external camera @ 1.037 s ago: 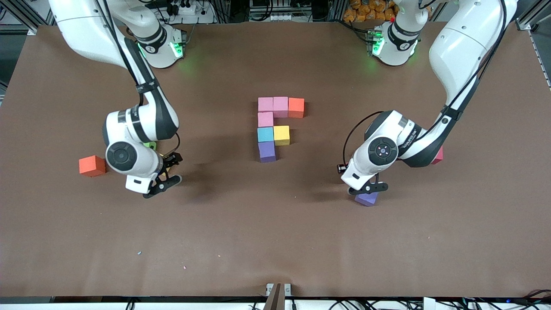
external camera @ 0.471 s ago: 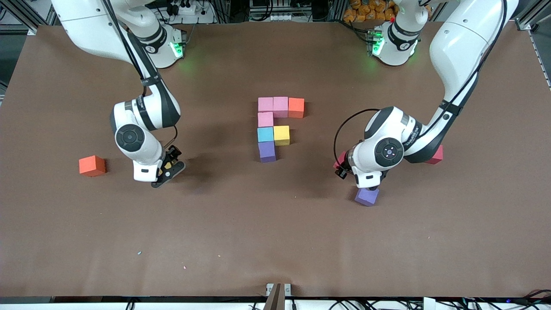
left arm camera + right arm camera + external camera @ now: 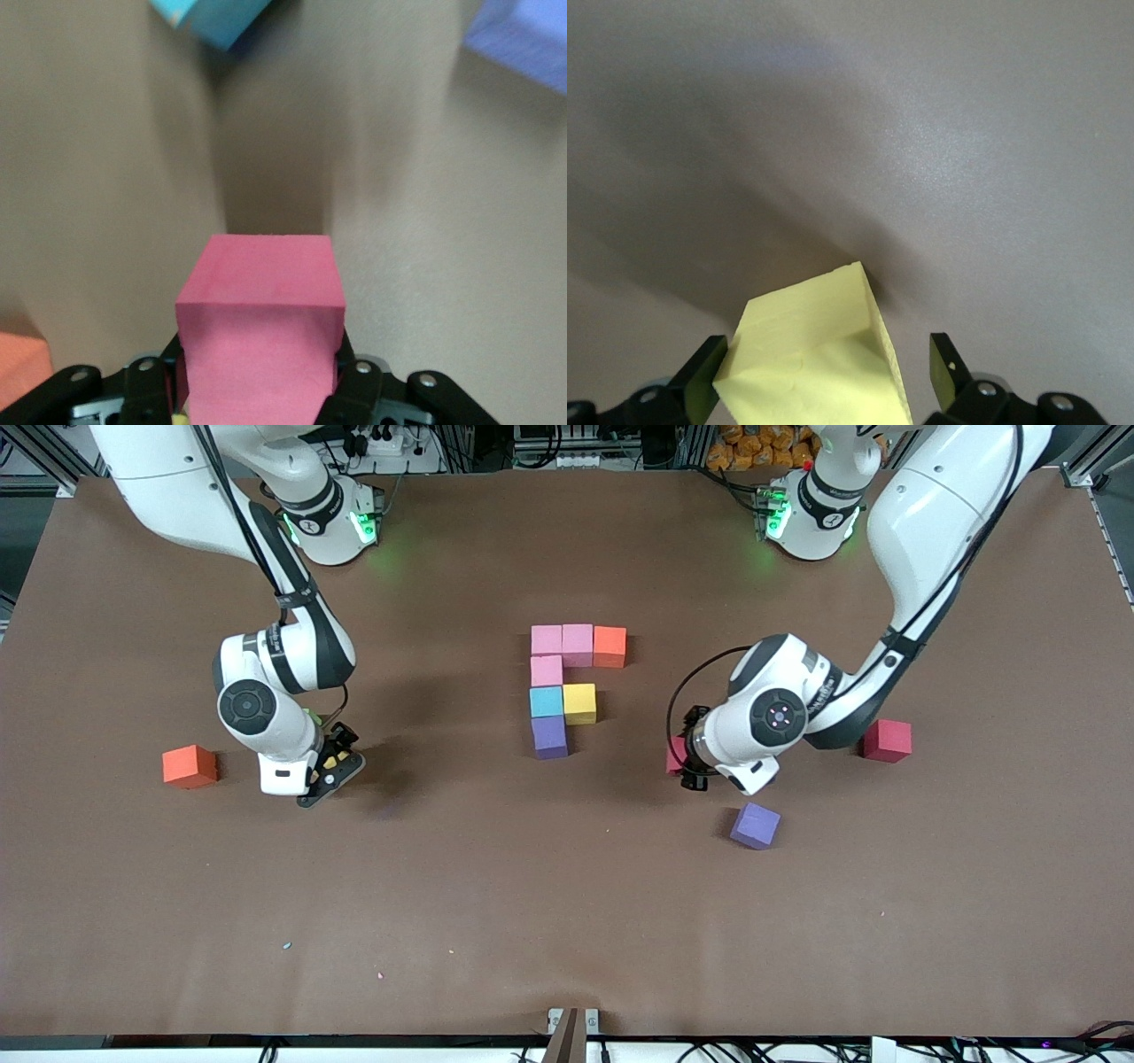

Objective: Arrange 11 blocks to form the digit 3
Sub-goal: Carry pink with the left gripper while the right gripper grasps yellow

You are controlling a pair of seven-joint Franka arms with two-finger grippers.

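Part of the digit 3 (image 3: 567,686) lies mid-table: three pink blocks, an orange (image 3: 609,646), a light blue (image 3: 547,701), a yellow and a purple (image 3: 550,736). My left gripper (image 3: 684,762) (image 3: 257,372) is shut on a deep pink block (image 3: 675,753) (image 3: 261,301), over the table beside the figure. My right gripper (image 3: 332,766) (image 3: 826,359) is open low at the right arm's end, with a pale yellow block (image 3: 806,354) between its fingers. One finger is against the block and the other stands off it.
A loose purple block (image 3: 755,825) lies nearer the front camera than the left gripper. A red block (image 3: 887,740) sits toward the left arm's end. An orange-red block (image 3: 189,766) sits beside the right gripper. A bit of green cube (image 3: 310,715) shows by the right wrist.
My left gripper has swung off the loose purple block toward the figure, carrying the deep pink block and uncovering the red block. My right gripper has turned and shifted slightly around the yellow block.
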